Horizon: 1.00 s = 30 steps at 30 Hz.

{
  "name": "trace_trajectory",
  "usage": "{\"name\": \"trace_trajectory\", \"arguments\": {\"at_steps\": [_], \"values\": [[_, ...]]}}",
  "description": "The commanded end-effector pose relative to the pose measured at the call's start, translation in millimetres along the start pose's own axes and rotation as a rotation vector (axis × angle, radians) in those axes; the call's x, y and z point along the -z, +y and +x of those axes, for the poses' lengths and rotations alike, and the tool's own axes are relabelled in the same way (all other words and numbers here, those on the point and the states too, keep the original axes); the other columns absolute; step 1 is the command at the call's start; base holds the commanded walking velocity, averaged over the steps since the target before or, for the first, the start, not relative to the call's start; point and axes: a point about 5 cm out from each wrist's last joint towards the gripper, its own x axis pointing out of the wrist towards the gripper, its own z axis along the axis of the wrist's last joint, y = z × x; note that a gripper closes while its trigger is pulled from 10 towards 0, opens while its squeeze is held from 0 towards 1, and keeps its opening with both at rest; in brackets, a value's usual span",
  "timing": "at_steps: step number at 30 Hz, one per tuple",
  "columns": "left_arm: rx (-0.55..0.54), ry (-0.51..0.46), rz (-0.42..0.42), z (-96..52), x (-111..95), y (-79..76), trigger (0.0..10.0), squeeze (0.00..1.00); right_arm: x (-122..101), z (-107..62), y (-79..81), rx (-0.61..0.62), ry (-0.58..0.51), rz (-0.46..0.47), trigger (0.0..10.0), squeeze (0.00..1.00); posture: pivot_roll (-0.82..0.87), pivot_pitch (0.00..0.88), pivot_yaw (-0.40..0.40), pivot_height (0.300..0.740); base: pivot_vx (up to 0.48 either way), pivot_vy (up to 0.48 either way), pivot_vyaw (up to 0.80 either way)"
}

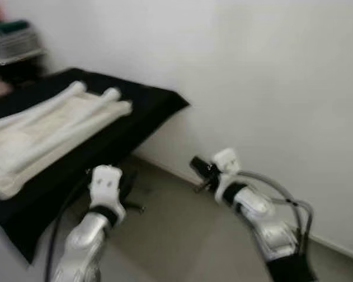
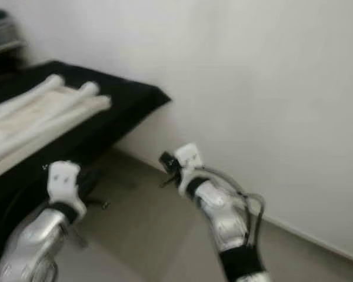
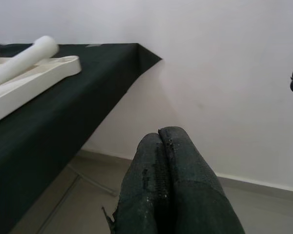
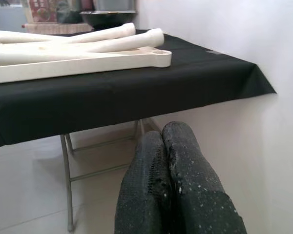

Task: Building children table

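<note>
Closed fingers (image 3: 167,146) before black-draped table (image 3: 63,117)

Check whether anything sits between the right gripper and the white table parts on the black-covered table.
Nothing visible does. The right gripper, fingers shut, hangs above and off the corner of the black-covered table; open air lies between it and the white table parts. The table's edge sits lower than the gripper, so it need not rise first.
</note>
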Motion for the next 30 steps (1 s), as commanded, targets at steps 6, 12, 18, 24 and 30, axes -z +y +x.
{"name": "trace_trajectory", "arguments": {"at_steps": [6, 12, 18, 24, 30], "values": [[0.019, 0.034, 0.000, -8.6, 6.9, 2.9, 10.0, 0.00, 0.1, 2.9, 4.0, -0.012, -0.010, 0.017, 10.0, 0.00, -0.06, 0.019, 0.007, 0.740, 0.000, 0.000, 0.80], [-0.002, 0.026, -0.004, -7.9, 7.1, 2.7, 10.0, 0.00, 0.8, 2.6, 3.3, -0.010, -0.008, 0.013, 10.0, 0.00, -0.05, 0.014, 0.004, 0.740, 0.000, 0.000, 0.80], [-0.024, 0.019, -0.026, -8.7, 8.1, 4.3, 10.0, 0.00, 2.0, 1.9, 0.4, 0.028, -0.004, 0.004, 10.0, 0.00, -0.05, 0.007, 0.003, 0.740, 0.000, 0.000, 0.25], [-0.036, 0.012, -0.046, -9.4, 8.8, 6.4, 10.0, 0.00, 3.8, 2.1, -0.4, 0.045, 0.003, 0.008, 10.0, 0.00, -0.05, 0.002, 0.004, 0.740, 0.000, -0.227, 0.00], [-0.050, 0.006, -0.066, -8.8, 9.9, 8.3, 10.0, 0.00, 4.8, 2.6, 0.9, 0.041, 0.003, 0.006, 10.0, 0.00, -0.05, 0.000, 0.005, 0.740, 0.000, -0.458, 0.00]]}}
